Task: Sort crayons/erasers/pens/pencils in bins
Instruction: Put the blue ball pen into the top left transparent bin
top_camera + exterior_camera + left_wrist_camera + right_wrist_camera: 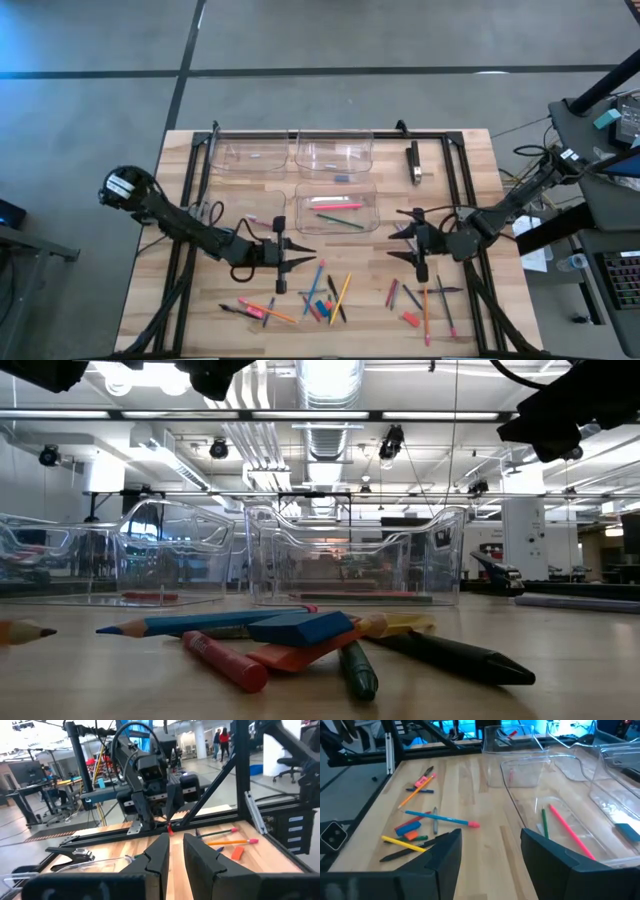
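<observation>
While apart, both claws (300, 260) empty.

Grey concrete floor (330, 40) is spreading around the wooden table (200, 300), dark seams crossing it. Fluorescent lights (330, 415) are glowing among ceiling ducts (330, 380) (upper centre, low view).

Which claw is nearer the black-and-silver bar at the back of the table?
Right. The right claw sits just in front of the bar, nearly in line with it. The left claw is farther away, off to the bar's left beyond the bin.
</observation>
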Tool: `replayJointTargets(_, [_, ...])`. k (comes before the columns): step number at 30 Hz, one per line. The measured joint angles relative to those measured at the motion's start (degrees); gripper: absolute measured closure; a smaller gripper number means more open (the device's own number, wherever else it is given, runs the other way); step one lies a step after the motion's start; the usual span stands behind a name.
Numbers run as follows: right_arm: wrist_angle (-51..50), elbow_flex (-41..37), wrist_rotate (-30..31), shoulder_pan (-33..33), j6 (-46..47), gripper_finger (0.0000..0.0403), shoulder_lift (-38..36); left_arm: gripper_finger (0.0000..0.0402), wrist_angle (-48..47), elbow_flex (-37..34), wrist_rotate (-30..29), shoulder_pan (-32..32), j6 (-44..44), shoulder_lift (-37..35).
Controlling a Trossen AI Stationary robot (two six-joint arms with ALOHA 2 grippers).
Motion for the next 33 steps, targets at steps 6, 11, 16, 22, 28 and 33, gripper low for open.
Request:
replayJointTargets(6, [-3.46, 0.0, -0.09, 0.0, 3.52, 0.0211, -0.09, 0.0359, -1.62, 0.5, -0.02, 0.11, -0.09, -0.34])
replayJointTargets(11, [-19.56, 3.28, -0.13, -0.02, 16.44, 0.0212, 0.22, 0.0359, -1.64, 0.5, 0.0, 0.11, -0.09, -0.39])
replayJointTargets(16, [-42.11, 9.18, -0.13, -0.02, 34.14, 0.0218, 3.0, 0.0359, -1.63, 0.5, 0.0, 0.11, -0.07, -0.63])
replayJointTargets(22, [-52.95, 11.76, -3.79, -0.04, 42.95, 0.023, 6.84, 0.0359, -1.69, 0.5, 0.0, 0.11, -0.07, -1.1])
replayJointTargets(28, [-51.58, 10.76, -6.88, -0.04, 45.95, 0.023, 10.36, 0.0359, -1.53, 0.72, 0.0, 0.11, -0.04, -1.31])
replayJointTargets(33, [-51.57, 10.58, -7.38, -0.04, 47.75, 0.023, 13.01, 0.0359, -1.58, 0.74, 0.0, 0.07, -0.06, -1.35])
